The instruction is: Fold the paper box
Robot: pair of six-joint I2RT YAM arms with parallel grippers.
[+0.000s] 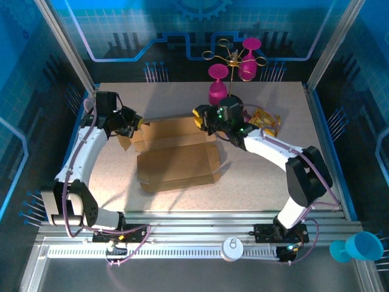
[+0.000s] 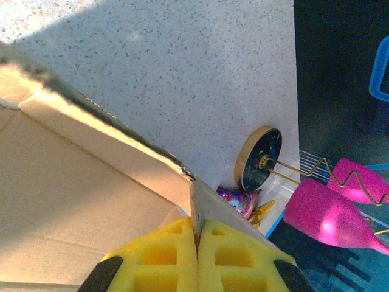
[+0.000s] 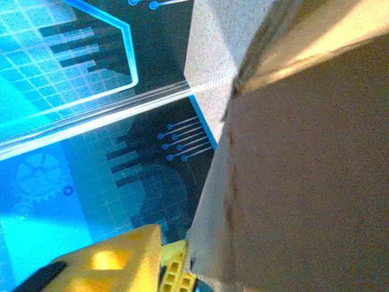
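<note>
The paper box [image 1: 176,159] lies mid-table as a shallow brown carton with its far wall half raised. The left gripper [image 1: 137,123] is clamped on a thin flap at the far left corner, its yellow pads [image 2: 170,258] pressed together over the card. The right gripper [image 1: 202,118] sits at the far right corner; its jaws are opening, not gripping. With one firm hold, a pull could skid the carton or bend the flap off its crease, and the pink goblets [image 1: 217,82] stand just behind
</note>
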